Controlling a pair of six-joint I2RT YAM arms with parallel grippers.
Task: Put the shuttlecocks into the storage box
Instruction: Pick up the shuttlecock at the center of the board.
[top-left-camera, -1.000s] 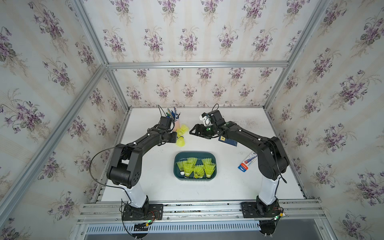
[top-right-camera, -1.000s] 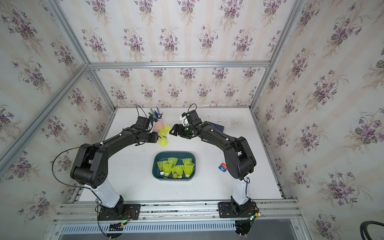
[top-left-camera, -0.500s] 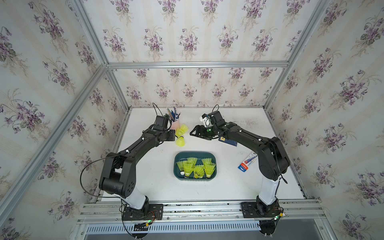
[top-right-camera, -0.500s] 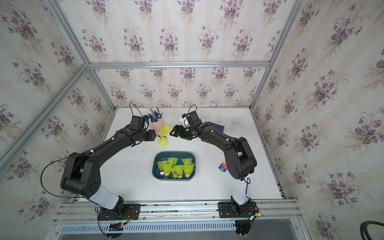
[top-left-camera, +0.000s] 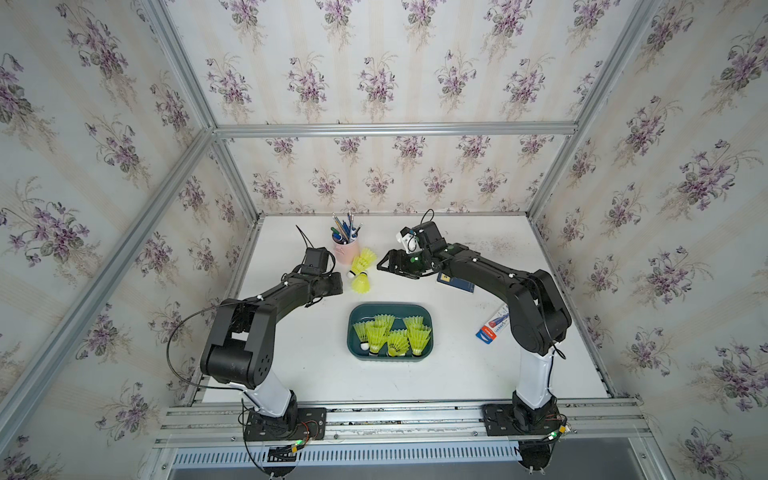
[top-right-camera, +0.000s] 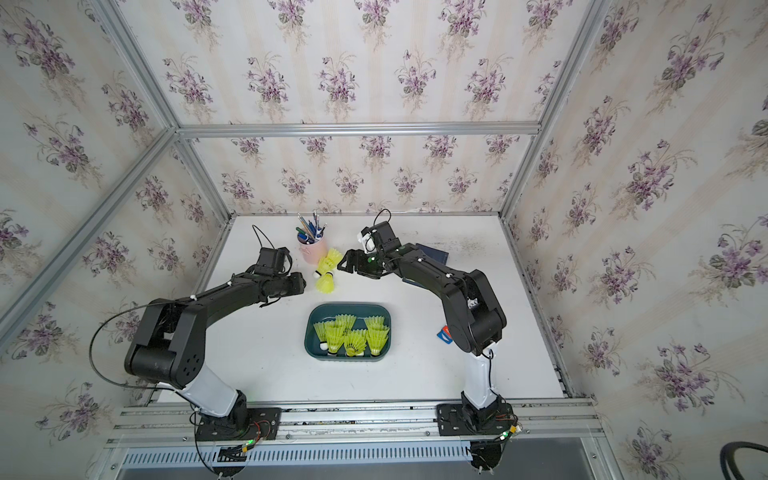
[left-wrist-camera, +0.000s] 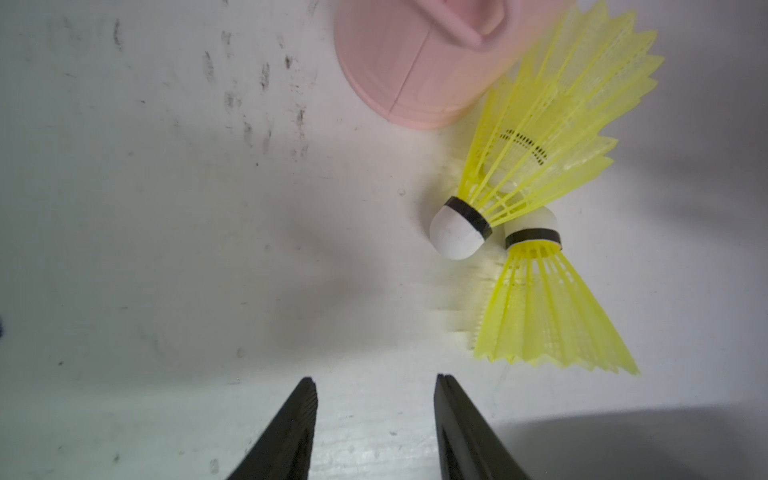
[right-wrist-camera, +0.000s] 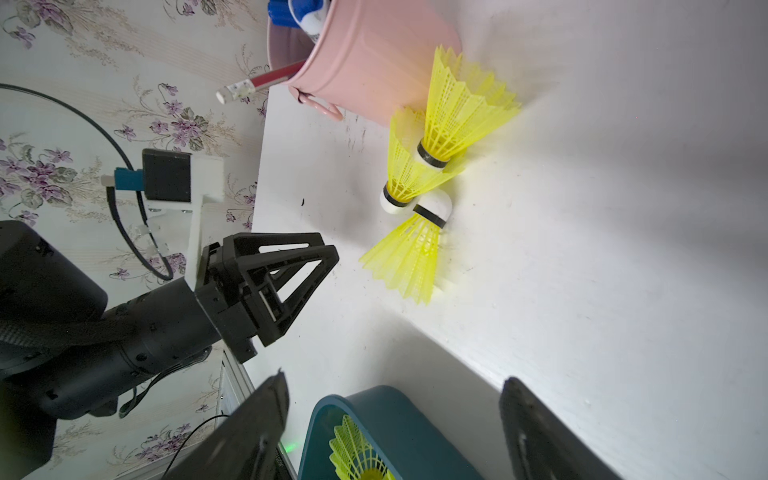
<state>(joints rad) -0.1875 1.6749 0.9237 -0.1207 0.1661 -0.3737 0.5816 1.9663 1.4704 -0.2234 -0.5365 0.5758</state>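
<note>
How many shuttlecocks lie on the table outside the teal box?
3. One shuttlecock lies by the pink cup, its tip inside a second one's skirt; the third lies just beside them. None seems hidden.

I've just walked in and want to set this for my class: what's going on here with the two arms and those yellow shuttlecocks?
Two robot arms are clearing up. The teal storage box holds several shuttlecocks. Three loose shuttlecocks lie on the white table beside the pink pen cup. The left gripper and right gripper flank them, both open and empty, neither touching one.
</note>
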